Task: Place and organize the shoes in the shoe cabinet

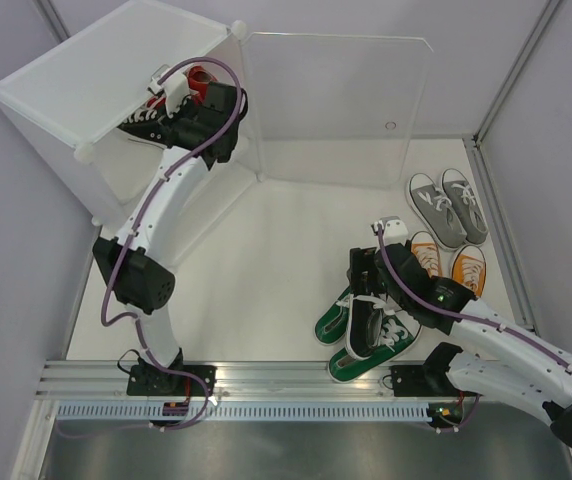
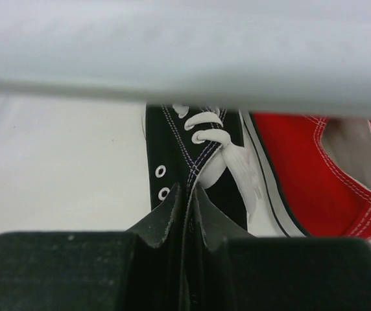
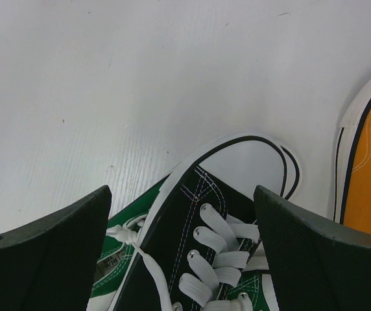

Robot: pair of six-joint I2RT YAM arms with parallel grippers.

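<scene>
End effector, left [image 2: 187, 194]: pinching black shoe [image 2: 171, 146]; seat level beside red shoe [image 2: 315, 165] before release. End effector, right [image 3: 182, 197]: spread over second black shoe [image 3: 192, 227].

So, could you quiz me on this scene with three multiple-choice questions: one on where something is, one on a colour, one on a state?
1. Where is the pair of grey canvas lace-up sneakers?
A) inside the cabinet
B) on the white table, at the far right
C) stacked on other shoes

2. What colour is the sneaker lying on the green canvas sneakers?
A) black
B) red
C) orange

3. How is the right end effector?
A) shut on a lace
B) open
C) shut and empty

Answers:
1 B, they stand side by side on the tabletop.
2 A, a black sneaker lies across the green ones.
3 B, its fingers stand wide apart on either side of that black sneaker.
</scene>
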